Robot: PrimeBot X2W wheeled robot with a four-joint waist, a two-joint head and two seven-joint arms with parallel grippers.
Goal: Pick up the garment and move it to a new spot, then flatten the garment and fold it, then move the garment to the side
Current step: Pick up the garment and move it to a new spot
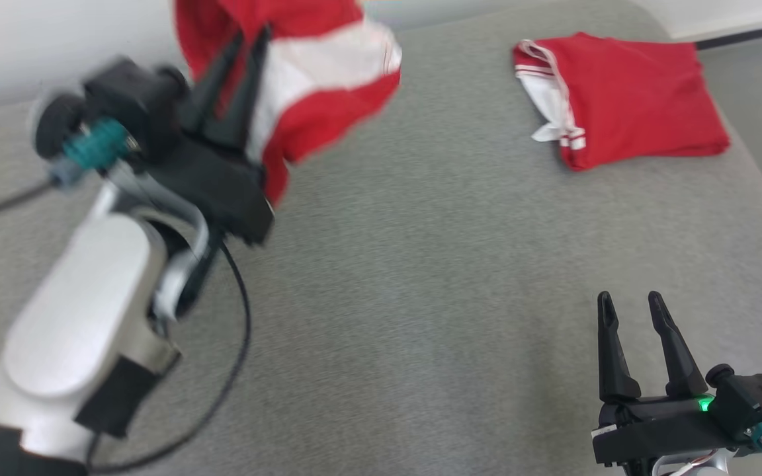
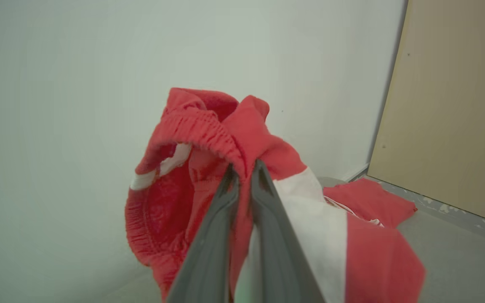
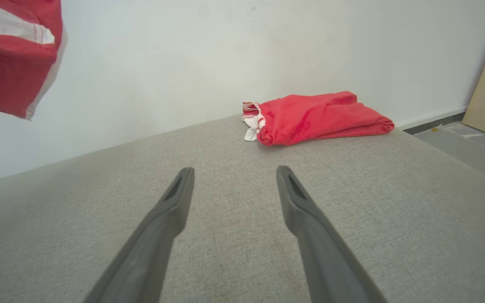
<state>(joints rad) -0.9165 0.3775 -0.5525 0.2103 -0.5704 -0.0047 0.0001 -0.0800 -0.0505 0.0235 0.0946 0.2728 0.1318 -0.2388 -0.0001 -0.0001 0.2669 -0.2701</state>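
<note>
End effector (image 2: pixel 244 166) holds garment (image 2: pixel 192 122) — shorts (image 1: pixel 632 99) beyond.

1 lifted garment (image 1: pixel 335 73), 1 folded garment (image 1: pixel 626 99), 2 prs jaws

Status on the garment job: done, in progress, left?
Done: pickup; the left hand is shut on the red and white garment, held above the grey cushion. In hand: the move to a new spot. Left: lay down, flatten, fold, move aside. The right hand is open, empty. A folded red garment lies far right.
</note>
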